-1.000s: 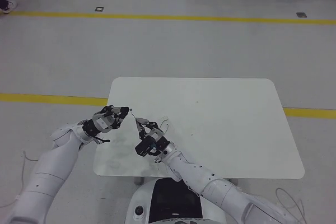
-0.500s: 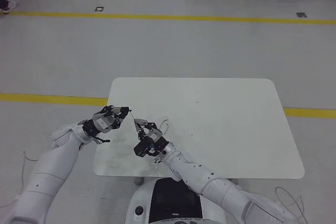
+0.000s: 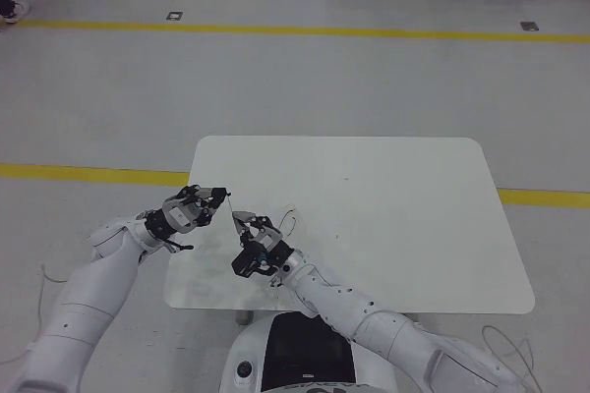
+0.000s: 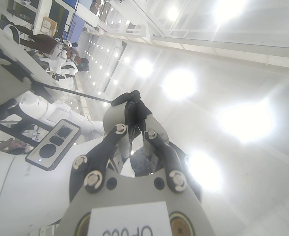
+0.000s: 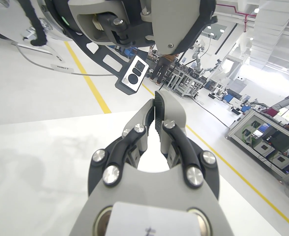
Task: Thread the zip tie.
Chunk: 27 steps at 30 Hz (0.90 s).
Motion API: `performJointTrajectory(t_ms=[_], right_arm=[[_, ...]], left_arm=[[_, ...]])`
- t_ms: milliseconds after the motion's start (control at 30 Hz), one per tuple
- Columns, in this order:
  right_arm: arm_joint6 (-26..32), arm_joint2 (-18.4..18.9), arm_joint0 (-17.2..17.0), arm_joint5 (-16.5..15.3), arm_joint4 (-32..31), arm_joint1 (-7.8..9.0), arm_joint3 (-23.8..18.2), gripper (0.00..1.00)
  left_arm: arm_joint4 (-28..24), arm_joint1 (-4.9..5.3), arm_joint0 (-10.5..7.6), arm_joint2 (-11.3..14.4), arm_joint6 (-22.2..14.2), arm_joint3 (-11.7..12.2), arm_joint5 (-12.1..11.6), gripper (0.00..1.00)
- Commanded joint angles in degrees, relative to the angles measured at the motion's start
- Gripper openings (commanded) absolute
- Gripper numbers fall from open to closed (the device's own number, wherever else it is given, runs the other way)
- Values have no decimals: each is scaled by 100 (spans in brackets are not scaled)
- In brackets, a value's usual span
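Note:
A thin black zip tie (image 3: 234,205) spans the short gap between my two grippers, above the table's (image 3: 374,196) near left corner. My left gripper (image 3: 221,193) is shut on one end of it; in the left wrist view the pads (image 4: 132,114) pinch the dark end and the strap (image 4: 73,92) runs off toward the right arm's fingers (image 4: 11,74). My right gripper (image 3: 238,217) sits just beside it, shut (image 5: 155,98) on the strap's other end. From there the strap (image 5: 177,62) rises to the left arm's fingers (image 5: 176,8) close above.
The white table top stretches bare to the right and far side. A faint thin loop (image 3: 288,213) lies on it just right of the right gripper. The table's left edge (image 3: 189,187) runs under the left gripper, with grey floor and a yellow line (image 3: 79,174) beyond.
My right gripper has shifted slightly to the left, closer under the left gripper. The left arm has kept still.

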Motion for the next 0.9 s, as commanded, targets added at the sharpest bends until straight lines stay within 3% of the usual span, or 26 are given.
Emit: performJointTrajectory(t_ms=[0,633,667,700,867], right_arm=[[7,-17,5,0,0,2,4,0],[202,-210,-15,0,0,-2,13,2],[210,-210,-10,0,0,-1,13,82],[210,-210,-10,0,0,-1,13,100],[210,-210,-10,0,0,-1,13,100]], left_arm=[[0,0,0,0,0,0,0,0],[0,0,0,0,0,0,0,0],[0,0,0,0,0,0,0,0],[0,0,0,0,0,0,0,0],[0,0,0,0,0,0,0,0]])
